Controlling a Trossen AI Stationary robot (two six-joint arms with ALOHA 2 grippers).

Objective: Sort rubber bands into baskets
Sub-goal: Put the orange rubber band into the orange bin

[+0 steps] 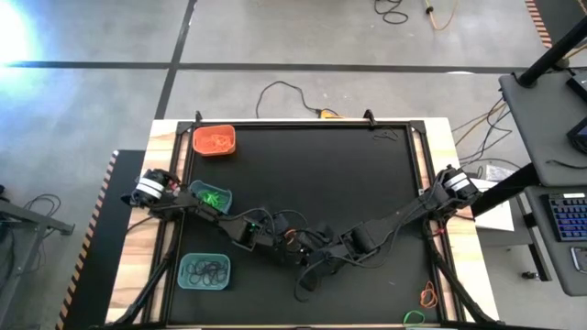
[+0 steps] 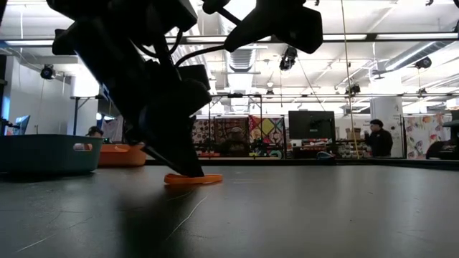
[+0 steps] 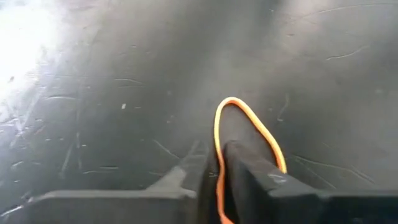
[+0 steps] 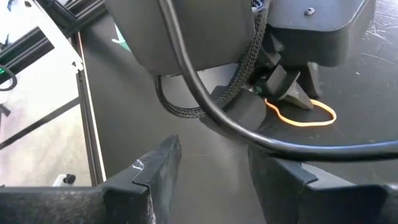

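An orange rubber band (image 3: 245,115) lies on the black mat near the table's middle; it also shows in the low view (image 2: 193,179) and the right wrist view (image 4: 303,117). My left gripper (image 3: 214,152) is down on it and shut on it; in the high view it is at the mat's middle (image 1: 295,246). My right gripper (image 4: 214,155) is open and empty just to the near right of it (image 1: 310,273). The orange basket (image 1: 214,140) holds orange bands. One teal basket (image 1: 212,197) holds green bands and the other (image 1: 204,270) holds black ones. My left gripper pinches one strand of the orange band (image 3: 217,168) between its two fingers. One finger (image 3: 255,171) stands inside the loop, and the other strand (image 3: 278,155) runs round its outer side. The fingers point slanting down at the mat. The band lies flat on the mat (image 2: 208,179).
Loose orange (image 1: 427,295) and green (image 1: 415,317) bands lie at the mat's near right corner. The three baskets stand along the mat's left side. The two arms meet closely over the mat's near middle. Cables hang from the left arm (image 4: 205,93).
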